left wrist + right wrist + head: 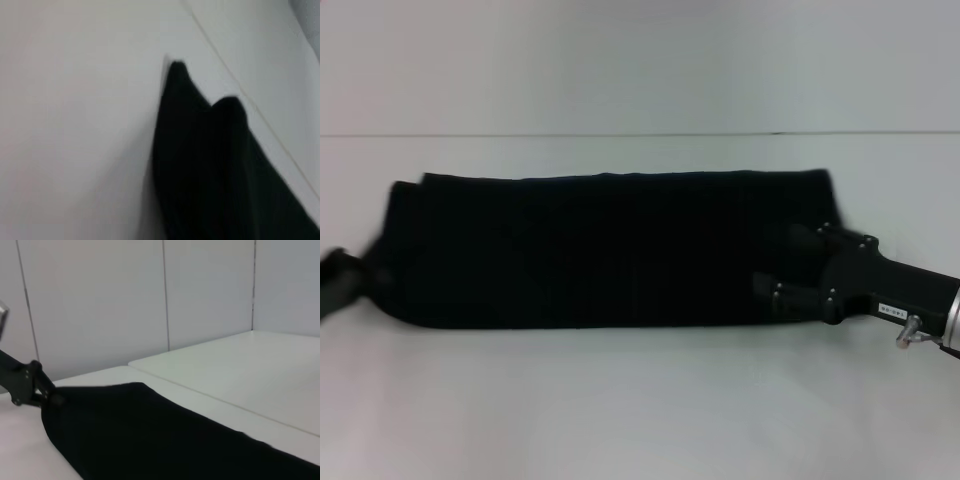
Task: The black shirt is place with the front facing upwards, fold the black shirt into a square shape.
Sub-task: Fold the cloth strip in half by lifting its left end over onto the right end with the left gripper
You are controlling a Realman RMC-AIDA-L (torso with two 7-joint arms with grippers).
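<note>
Now you've got the black shirt [600,250] lying as a long folded band across the white table [640,400]. Your right gripper [790,265] sits on its right end, fingers spread apart over the cloth; your left gripper [345,280] is at the left end, closed on the cloth.

Black shirt [600,250], folded into a long horizontal band, lying flat across the white desk [640,400]; plain black surface upward, two layered corners visible at left end.
</note>
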